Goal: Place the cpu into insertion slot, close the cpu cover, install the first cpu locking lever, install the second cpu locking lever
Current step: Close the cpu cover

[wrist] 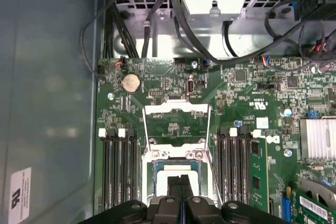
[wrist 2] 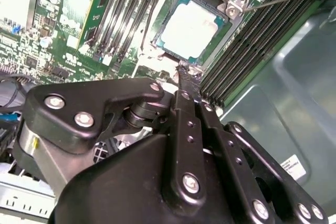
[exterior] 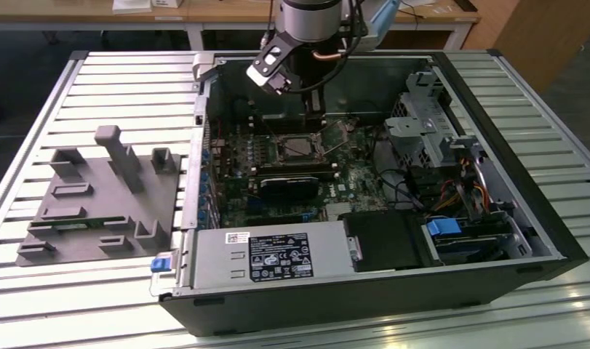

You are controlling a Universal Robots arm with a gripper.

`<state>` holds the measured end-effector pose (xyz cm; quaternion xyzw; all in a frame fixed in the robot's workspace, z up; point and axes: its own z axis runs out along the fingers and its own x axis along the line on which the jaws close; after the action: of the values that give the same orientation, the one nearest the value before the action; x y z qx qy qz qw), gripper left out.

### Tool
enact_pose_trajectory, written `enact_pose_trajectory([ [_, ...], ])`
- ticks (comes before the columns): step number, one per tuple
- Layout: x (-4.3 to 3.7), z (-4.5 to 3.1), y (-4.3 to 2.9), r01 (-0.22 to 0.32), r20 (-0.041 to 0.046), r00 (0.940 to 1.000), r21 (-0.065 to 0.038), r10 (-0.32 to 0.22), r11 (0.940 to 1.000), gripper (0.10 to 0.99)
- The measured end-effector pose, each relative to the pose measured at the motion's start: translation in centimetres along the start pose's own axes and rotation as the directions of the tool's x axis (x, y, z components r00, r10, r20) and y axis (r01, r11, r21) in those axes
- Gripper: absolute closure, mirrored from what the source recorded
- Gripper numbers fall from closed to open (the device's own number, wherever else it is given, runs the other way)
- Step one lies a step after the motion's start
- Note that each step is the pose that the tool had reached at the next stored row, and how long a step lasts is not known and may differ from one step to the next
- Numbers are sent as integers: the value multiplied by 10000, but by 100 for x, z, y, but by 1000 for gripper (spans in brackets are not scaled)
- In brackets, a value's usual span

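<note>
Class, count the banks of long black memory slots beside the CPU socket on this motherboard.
2. One bank lies along one side of the insertion slot, the other bank along the opposite side. The gripper may hide others.

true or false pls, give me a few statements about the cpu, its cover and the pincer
1. The cpu sits in the insertion slot. True.
2. The pincer grips the cpu. False: it is shut and empty, near the slot's edge.
3. The cpu cover is closed over the cpu. False: it stands open, with bare board showing through its window.
4. Memory slots flank the insertion slot on both sides. True.
</note>
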<state>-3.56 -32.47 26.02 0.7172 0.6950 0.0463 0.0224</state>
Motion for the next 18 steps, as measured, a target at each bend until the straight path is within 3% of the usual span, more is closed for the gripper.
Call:
enact_pose_trajectory([
  [6,4,12,130,-4,4,10000,60,3,10000,980],
  [18,19,48,504,-10,12,10000,251,10,9997,980],
])
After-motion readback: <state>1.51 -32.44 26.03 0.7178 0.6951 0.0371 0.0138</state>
